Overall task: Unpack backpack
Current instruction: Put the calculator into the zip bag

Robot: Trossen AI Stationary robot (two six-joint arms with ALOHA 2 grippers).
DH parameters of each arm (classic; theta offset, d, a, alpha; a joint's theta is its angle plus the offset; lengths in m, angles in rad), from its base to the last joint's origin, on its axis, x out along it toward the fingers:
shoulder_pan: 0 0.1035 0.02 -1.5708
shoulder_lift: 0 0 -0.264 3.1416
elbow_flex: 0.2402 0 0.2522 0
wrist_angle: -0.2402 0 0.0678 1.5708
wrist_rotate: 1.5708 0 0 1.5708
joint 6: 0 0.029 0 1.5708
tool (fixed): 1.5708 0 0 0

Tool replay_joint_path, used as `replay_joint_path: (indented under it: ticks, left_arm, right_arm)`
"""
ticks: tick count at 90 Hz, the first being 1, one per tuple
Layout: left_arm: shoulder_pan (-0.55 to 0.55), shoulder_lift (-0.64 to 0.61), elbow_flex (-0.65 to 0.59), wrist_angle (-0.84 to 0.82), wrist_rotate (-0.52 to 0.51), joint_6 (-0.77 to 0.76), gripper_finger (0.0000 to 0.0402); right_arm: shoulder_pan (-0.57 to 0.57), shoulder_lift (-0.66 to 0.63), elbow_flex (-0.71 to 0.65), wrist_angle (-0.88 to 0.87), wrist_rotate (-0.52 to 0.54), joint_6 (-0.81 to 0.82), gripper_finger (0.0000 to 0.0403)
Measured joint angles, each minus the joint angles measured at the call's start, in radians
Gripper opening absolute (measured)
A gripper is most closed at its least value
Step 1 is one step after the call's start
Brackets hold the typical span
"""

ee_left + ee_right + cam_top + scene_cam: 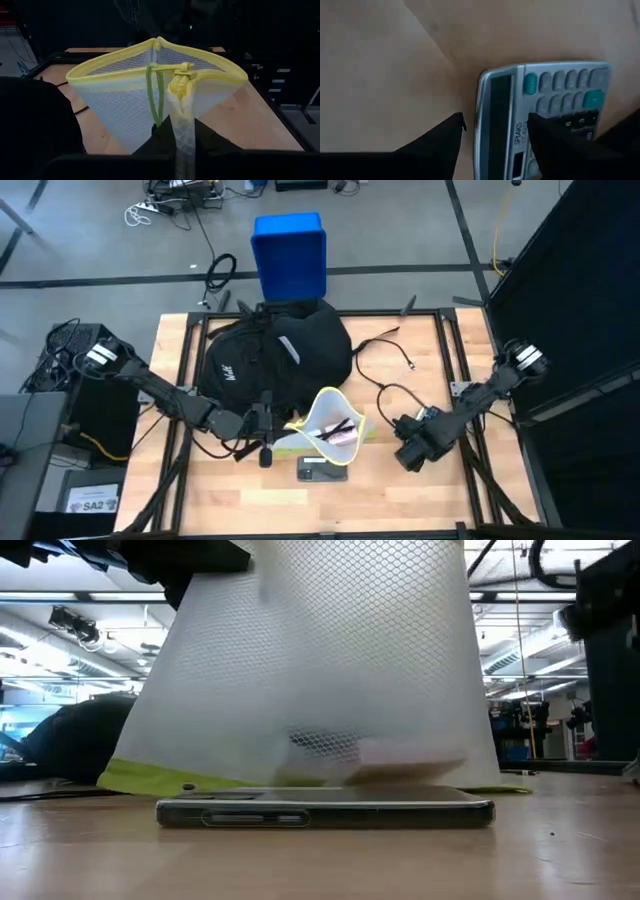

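Left fingers (182,145) clamp the yellow-edged mesh pouch (330,425) beside the backpack (275,355), which lies at the table's (400,500) far side. Right fingers (555,145) stand apart, straddling a calculator (540,115) edge. A phone (322,470) lies before the pouch

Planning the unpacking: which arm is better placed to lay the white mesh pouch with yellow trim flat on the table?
Left. The left gripper pinches the white mesh pouch with yellow trim near its zipper, beside the black fabric backpack. The right gripper is off to the side, over a grey calculator.
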Motion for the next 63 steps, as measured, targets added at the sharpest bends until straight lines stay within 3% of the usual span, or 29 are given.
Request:
replay_joint_path:
  ticks: [22,31,38,47,63]
  left_arm:
    - [0.0,0.0,0.0,0.0,0.0,0.0,0.0]
    - [0.0,0.0,0.0,0.0,0.0,0.0,0.0]
    - [0.0,0.0,0.0,0.0,0.0,0.0,0.0]
    - [0.0,0.0,0.0,0.0,0.0,0.0,0.0]
    - [0.0,0.0,0.0,0.0,0.0,0.0,0.0]
  right_arm:
    - [-0.016,0.134,0.0,-0.05,-0.022,-0.032,0.0182]
    - [-0.016,0.148,0.0,-0.054,-0.026,-0.062,0.0141]
    - [-0.016,0.145,0.004,-0.059,-0.021,-0.064,0.0087]
    - [-0.014,0.127,0.043,-0.136,0.034,-0.063,0.0021]
    - [0.008,0.093,0.204,-0.293,0.22,-0.027,0.0013]
